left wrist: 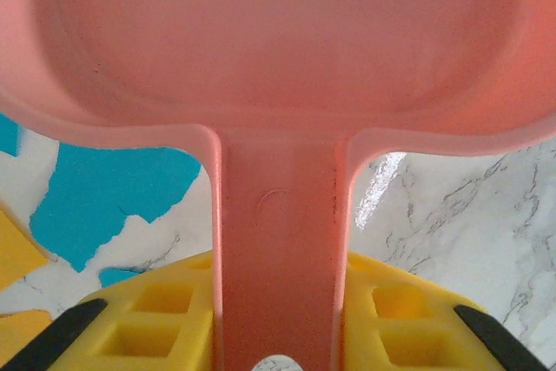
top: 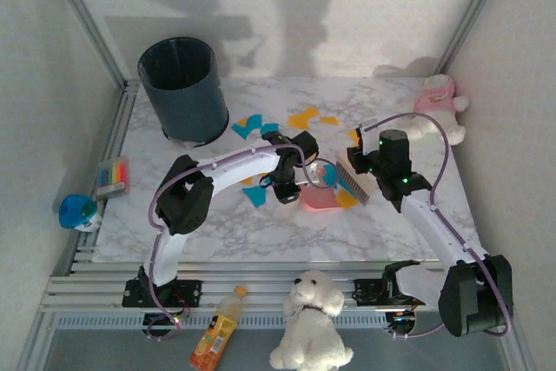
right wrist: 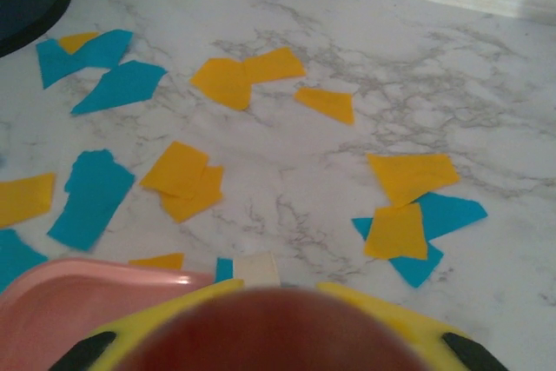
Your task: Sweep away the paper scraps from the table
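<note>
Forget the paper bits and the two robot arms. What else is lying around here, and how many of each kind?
Soft toys: 2 (white dog, pink-and-white toy)
Drink bottle: 1
Dark bin: 1
Pink dustpan: 1
Hand brush: 1
Striped block: 1
Small blue-and-white item: 1
Total: 8

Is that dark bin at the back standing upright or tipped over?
Upright: the dark bin stands on its base with its open mouth facing up.
</note>
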Available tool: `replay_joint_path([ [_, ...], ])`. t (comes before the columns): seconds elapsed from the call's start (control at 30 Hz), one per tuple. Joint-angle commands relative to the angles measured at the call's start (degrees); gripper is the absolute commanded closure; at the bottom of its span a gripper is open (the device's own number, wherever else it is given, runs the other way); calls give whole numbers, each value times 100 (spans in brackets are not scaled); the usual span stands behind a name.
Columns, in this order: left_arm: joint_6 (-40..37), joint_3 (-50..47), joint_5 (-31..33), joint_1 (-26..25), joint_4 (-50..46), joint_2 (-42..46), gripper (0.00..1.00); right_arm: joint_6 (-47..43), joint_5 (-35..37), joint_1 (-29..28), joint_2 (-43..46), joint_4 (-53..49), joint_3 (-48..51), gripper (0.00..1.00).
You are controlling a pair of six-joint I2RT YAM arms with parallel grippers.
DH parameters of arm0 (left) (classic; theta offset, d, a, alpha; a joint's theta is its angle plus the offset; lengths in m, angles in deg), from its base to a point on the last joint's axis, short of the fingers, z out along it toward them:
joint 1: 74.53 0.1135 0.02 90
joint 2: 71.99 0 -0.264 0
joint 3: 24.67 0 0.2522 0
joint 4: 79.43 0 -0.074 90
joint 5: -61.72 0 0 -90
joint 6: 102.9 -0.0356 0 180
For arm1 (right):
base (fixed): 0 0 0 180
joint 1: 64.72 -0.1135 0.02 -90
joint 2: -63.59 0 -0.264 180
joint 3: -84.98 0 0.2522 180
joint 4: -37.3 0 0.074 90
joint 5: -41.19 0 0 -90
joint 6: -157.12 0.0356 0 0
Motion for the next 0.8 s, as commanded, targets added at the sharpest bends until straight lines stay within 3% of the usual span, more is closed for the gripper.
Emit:
replay_joint_path([
  [0.0,89,-38,222,60,-64,20,100,189,-178,-97,118,-127,51,100],
  [0.4,37,0,204,56,-66,-38,100,560,-407,-255,514,-199,-19,100],
  [0.6,18,-8,192,58,-91,-61,100,865,653,-251,729,115,98,100],
  [0.77,1,-8,178,47,-99,-51,100,1050,2006,-253,760,362,334,100],
])
